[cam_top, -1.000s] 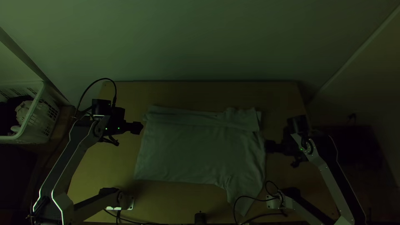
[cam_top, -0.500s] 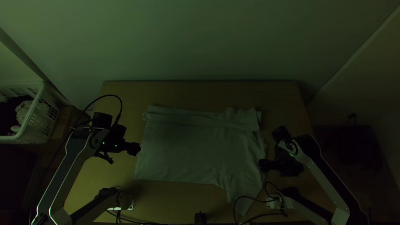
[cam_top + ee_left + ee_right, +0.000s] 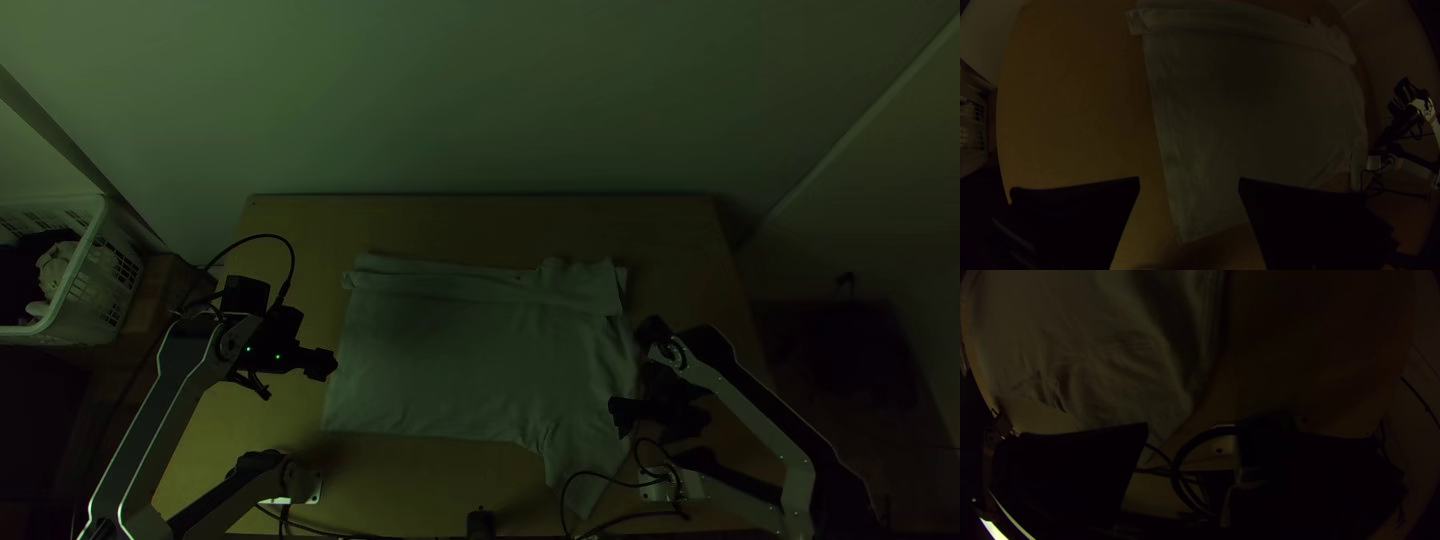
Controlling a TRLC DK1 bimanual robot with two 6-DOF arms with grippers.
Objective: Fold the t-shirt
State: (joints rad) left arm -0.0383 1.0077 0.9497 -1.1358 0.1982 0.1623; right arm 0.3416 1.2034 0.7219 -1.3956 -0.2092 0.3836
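As the t-shirt (image 3: 470,365) lies across the middle of the wooden table (image 3: 480,225), its far side folded over in a strip, I hold the left gripper (image 3: 330,366) beside the shirt's left edge and the right gripper (image 3: 618,413) at its right edge near the outstretched sleeve (image 3: 585,465), both sets of jaws spread.

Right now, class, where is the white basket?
In the top view, the white basket is at the far left edge, beyond the left side of the table and farther up the picture than the left arm's base.

Plain pale shirt (image 3: 450,365), dim greyish-green.
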